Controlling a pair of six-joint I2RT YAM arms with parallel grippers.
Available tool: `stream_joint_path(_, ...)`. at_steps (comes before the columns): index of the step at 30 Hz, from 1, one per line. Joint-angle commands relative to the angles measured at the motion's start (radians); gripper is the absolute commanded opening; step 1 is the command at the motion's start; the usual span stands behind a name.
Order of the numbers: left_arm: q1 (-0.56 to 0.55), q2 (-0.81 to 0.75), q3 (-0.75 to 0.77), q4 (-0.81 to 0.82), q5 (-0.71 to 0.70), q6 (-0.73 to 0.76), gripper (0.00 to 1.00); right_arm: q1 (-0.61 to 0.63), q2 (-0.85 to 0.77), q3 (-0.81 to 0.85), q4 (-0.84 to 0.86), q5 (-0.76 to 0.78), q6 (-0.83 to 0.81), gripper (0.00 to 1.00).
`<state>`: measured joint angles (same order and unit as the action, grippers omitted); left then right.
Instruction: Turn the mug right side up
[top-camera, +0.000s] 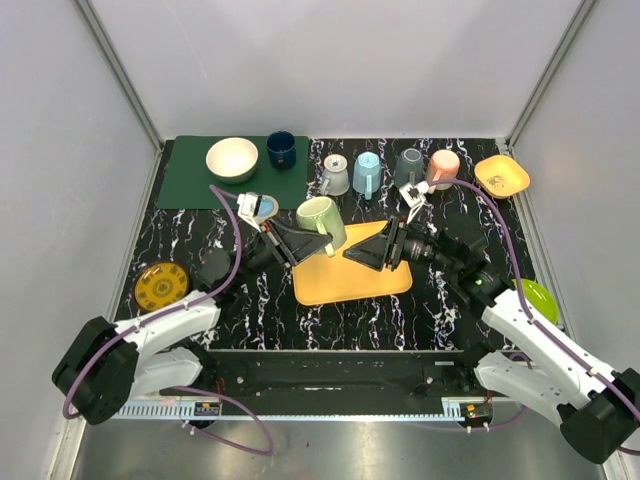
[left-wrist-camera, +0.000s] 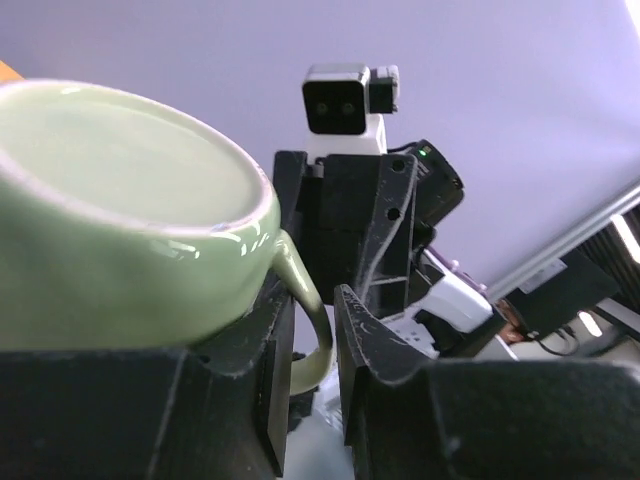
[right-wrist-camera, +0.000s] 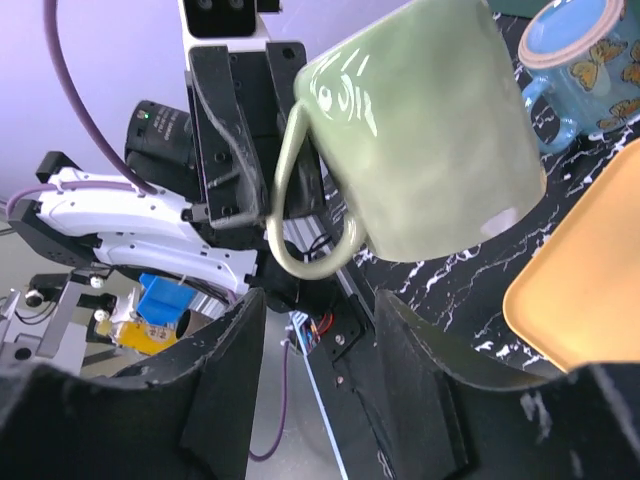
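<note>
One tray (top-camera: 350, 285) lies under us, and by its far left corner hangs the mug (top-camera: 322, 218), tilted, airborne. Left gripper (top-camera: 322, 242) pinches its handle (left-wrist-camera: 320, 325); right gripper (top-camera: 352, 253) gapes empty just beside. Glazed ceramic, we reckon: stiff, slick, chippable, so that handle's the sure hold. Which end is the mouth, we can't tell.

Tray (top-camera: 350, 280) sits dead centre on the table (top-camera: 262, 312). From it: mat (top-camera: 190, 182) at 11 with a bowl (top-camera: 232, 158) and cup (top-camera: 281, 149) on it, cup right of the bowl. Row of mugs (top-camera: 367, 172) at 12 to 1, dish (top-camera: 502, 175) at 2, plate (top-camera: 161, 285) at 9. Mug (top-camera: 322, 220) is over the tray's 11 o'clock corner.
</note>
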<state>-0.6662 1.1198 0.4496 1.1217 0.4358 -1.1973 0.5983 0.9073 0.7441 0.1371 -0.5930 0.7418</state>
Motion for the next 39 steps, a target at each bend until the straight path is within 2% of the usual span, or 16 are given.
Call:
stream_joint_path(1,-0.003,-0.067,0.006,0.098,-0.078,0.074,0.00,0.006,-0.018,0.041,-0.028,-0.019,-0.042,0.53)
stream_joint_path(3,-0.003,-0.074,0.004,0.078,-0.077,0.096,0.00,0.006,-0.015,0.034,-0.019,-0.019,-0.039,0.45)
stream_joint_path(5,-0.003,-0.074,-0.014,0.063,-0.078,0.102,0.00,0.005,-0.008,0.026,-0.002,-0.024,-0.027,0.44)
stream_joint_path(12,-0.003,-0.077,-0.012,-0.003,-0.097,0.139,0.00,0.006,0.001,0.014,-0.016,-0.010,-0.025,0.57)
stream_joint_path(20,-0.003,-0.052,0.020,0.021,-0.098,0.160,0.00,0.005,-0.011,-0.031,0.036,-0.008,0.019,0.58)
stream_joint_path(23,-0.004,-0.098,0.035,-0.156,-0.111,0.292,0.00,0.006,-0.042,-0.026,-0.026,0.027,-0.027,0.57)
stream_joint_path(24,-0.004,-0.147,0.038,-0.278,-0.130,0.332,0.00,0.005,-0.051,-0.019,-0.075,0.039,-0.044,0.57)
stream_joint_path(26,-0.004,-0.211,0.029,-0.399,-0.172,0.441,0.00,0.006,-0.082,-0.015,-0.119,0.091,-0.082,0.57)
stream_joint_path(27,-0.004,-0.288,0.023,-0.527,-0.240,0.477,0.00,0.005,-0.094,-0.018,-0.132,0.104,-0.090,0.57)
stream_joint_path(29,-0.004,-0.409,-0.001,-0.633,-0.319,0.556,0.00,0.006,-0.117,-0.031,-0.166,0.128,-0.102,0.57)
stream_joint_path(30,-0.004,-0.448,-0.011,-0.733,-0.409,0.577,0.00,0.005,-0.122,-0.035,-0.165,0.134,-0.102,0.57)
stream_joint_path(33,-0.003,-0.587,-0.048,-0.877,-0.584,0.634,0.00,0.005,-0.130,-0.051,-0.156,0.150,-0.101,0.57)
stream_joint_path(39,0.000,-0.703,-0.069,-1.045,-0.852,0.717,0.00,0.005,-0.145,-0.060,-0.156,0.147,-0.108,0.56)
